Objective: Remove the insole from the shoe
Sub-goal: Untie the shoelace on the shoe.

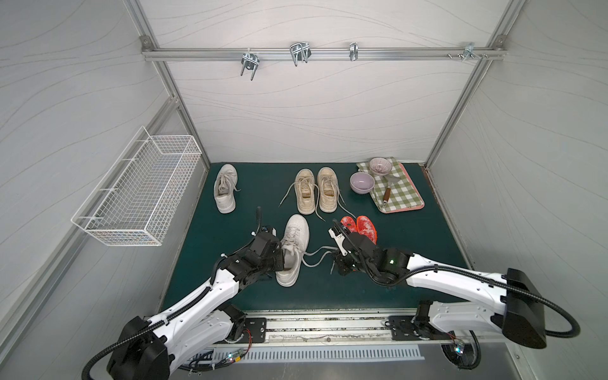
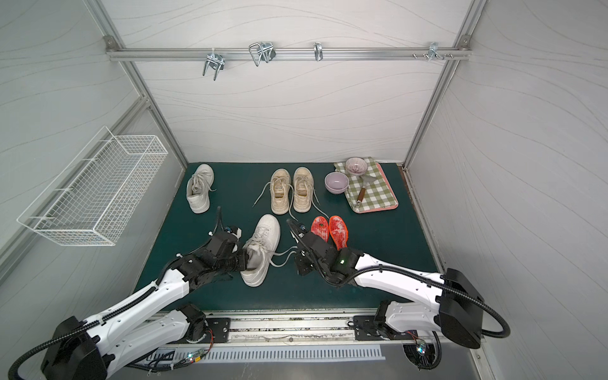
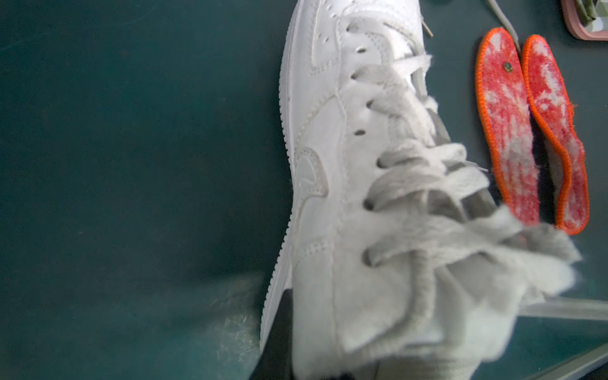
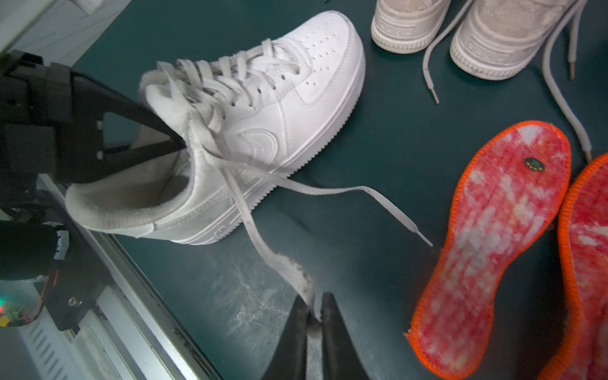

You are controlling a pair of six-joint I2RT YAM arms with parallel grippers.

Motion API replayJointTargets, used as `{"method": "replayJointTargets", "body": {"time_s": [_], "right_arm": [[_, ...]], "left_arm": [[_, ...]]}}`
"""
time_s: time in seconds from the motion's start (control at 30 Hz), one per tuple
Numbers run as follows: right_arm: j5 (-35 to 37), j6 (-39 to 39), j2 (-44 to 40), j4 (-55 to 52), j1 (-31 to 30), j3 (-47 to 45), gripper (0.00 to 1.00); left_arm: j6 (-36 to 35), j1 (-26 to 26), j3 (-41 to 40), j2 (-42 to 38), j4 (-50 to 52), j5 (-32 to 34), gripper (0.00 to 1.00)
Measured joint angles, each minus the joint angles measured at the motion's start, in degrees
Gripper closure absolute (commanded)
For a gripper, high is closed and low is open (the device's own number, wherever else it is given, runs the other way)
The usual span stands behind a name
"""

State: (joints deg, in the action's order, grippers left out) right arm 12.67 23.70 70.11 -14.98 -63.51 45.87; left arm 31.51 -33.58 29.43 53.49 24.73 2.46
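The white shoe (image 1: 296, 237) sat sole down near the middle of the green mat (image 1: 411, 263), toe toward 12 o'clock, heel toward 6 o'clock, laces loosened. The left gripper (image 4: 171, 141) reached in from 8 o'clock and was clenched on the rim of the shoe's opening at its 9 o'clock side. The right wrist view showed one finger inside the opening beside the tongue, and the left wrist view showed a dark finger against the outer wall.

The right gripper (image 4: 316, 316) stood at 3 o'clock of the heel, apart from the shoe, its jaws slightly parted. The frayed end of one lace (image 4: 289, 263) ran from the shoe into the gap between them.

The inside of the shoe showed only grey lining and shadow, so whether an insole lay there could not be told. Two red insoles with orange edging lay on the mat at 2 o'clock of the shoe, side by side and touching. The inner insole (image 4: 493, 230) lay nearer the shoe and the outer insole (image 4: 589, 263) beyond it. The right arm covered their near ends in both top views.

A beige pair (image 1: 306, 194) stood at 12 o'clock of the shoe and a lone pale shoe (image 1: 225, 190) at 10 o'clock. A checked cloth (image 1: 401, 194) with a spatula (image 1: 387, 192), a patterned bowl (image 1: 379, 166) on it and a lilac bowl (image 1: 362, 183) at its edge lay toward 2 o'clock. A wire basket (image 1: 141, 194) hung on the wall at 9 o'clock
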Motion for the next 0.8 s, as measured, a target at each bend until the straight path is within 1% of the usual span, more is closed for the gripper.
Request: {"method": "replayJointTargets", "body": {"time_s": [0.03, 0.1, 0.2, 0.33, 0.43, 0.6, 0.8], "right_arm": [[0.20, -0.44, 0.33, 0.11, -0.15, 0.42, 0.52], [0.70, -0.87, 0.46, 0.13, -0.31, 1.22, 0.46], [1.75, -1.75, 0.46, 0.00, -0.50, 3.04, 0.42], [2.29, -3.23, 1.25, 0.22, -1.27, 5.99, 0.42], [2.45, -4.28, 3.39, 0.52, -2.58, 7.87, 0.43], [2.38, -5.57, 7.89, 0.87, -4.09, 10.05, 0.45], [2.25, -6.71, 11.82, 0.79, -4.61, 12.70, 0.49]], "left_arm": [[-0.20, -0.68, 0.00, 0.00, -0.15, 0.00, 1.00], [-0.74, -2.43, 0.00, 0.00, -0.26, 0.17, 1.00], [-1.60, -6.08, 0.04, 0.46, -0.26, 1.57, 1.00], [-2.75, -9.66, 1.40, 2.67, -0.17, 2.73, 1.00], [-3.48, -11.21, 2.64, 4.42, -0.24, 3.15, 1.00], [-4.79, -12.00, 2.93, 5.29, -0.74, 3.04, 1.00], [-5.60, -12.55, 3.43, 5.49, -0.76, 2.71, 1.00]]}}
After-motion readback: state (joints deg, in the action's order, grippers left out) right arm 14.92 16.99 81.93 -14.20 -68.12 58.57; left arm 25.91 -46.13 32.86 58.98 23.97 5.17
